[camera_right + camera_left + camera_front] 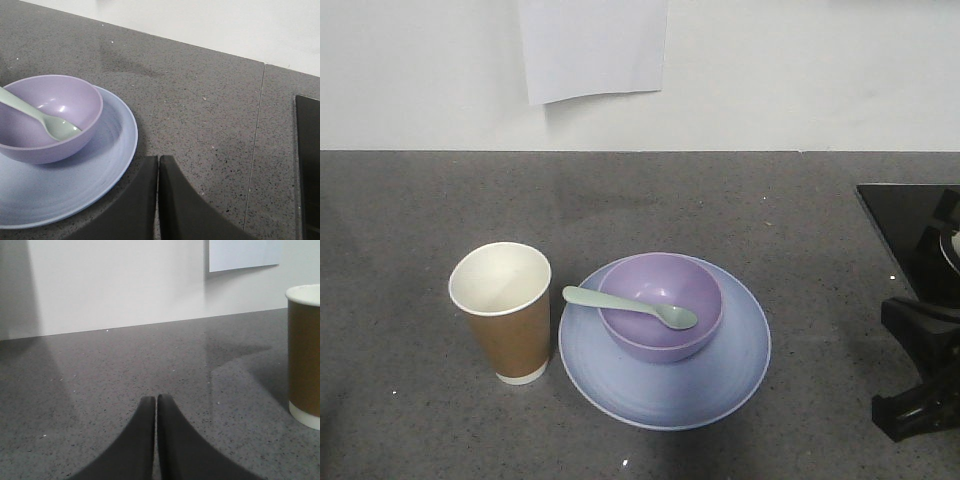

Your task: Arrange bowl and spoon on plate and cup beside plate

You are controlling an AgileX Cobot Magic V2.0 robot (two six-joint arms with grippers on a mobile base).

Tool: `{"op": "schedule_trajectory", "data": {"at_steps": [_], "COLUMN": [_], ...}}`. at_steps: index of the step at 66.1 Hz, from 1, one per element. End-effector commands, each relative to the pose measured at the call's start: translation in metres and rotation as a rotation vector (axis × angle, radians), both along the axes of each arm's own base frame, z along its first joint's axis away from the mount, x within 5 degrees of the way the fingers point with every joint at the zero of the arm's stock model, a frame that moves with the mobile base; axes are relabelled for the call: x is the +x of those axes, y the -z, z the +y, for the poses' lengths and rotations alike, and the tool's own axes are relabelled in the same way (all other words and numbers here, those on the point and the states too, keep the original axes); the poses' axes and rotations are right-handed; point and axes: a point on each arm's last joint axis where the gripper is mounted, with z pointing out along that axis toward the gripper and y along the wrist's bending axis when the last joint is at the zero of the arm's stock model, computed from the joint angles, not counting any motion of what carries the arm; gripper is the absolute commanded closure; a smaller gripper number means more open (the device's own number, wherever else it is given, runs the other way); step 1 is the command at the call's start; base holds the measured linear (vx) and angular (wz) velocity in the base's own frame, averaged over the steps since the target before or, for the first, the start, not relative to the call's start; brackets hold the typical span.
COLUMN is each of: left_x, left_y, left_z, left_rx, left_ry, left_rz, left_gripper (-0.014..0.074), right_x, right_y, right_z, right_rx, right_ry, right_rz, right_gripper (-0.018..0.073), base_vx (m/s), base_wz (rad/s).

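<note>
Resting nearest: plate [720,385], carrying bowl [665,300] with spoon [630,306] inside; cup [505,312] standing at 9 o'clock. Left hand [156,405], right hand [158,165] closed empty. Keeping clear, judging arrangement complete.

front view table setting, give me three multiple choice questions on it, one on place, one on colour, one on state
1. Where does the paper cup stand?
A. on the plate
B. on the counter beside the plate's left edge
C. inside the bowl

2. What colour is the spoon?
A. pale mint green
B. red
C. black

3. How is the left gripper?
A. shut on the spoon
B. wide open over the cup
C. shut, holding nothing

Answers:
1. B, the cup's base rests on the grey counter, off the plate.
2. A, its pale green head lies in the purple bowl, with the handle over the rim.
3. C, the left wrist view shows the fingers pressed together with nothing between them.
</note>
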Motion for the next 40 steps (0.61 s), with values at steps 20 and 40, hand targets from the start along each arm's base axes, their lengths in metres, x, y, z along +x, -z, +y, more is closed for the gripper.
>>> {"op": "schedule_trajectory", "data": {"at_steps": [20, 40], "left_x": [0.0002, 0.0002], "left_y": [0.0015, 0.0015], "left_z": [0.0003, 0.0003], "left_rx": [-0.053, -0.053], "left_ry": [-0.006, -0.006], "left_rz": [-0.071, -0.071], "left_gripper": [0.0603, 0.0603], "right_x": [0.0031, 0.0031], "right_y": [-0.0154, -0.0154], "right_z": [0.0014, 0.0014], "right_rx": [0.021, 0.021], "right_ry": [-0.009, -0.009], "right_rz": [-0.095, -0.095], "right_gripper": [0.0564, 0.0564], "base_vx": [0.0, 0.0], "base_wz": [0.0, 0.0]}}
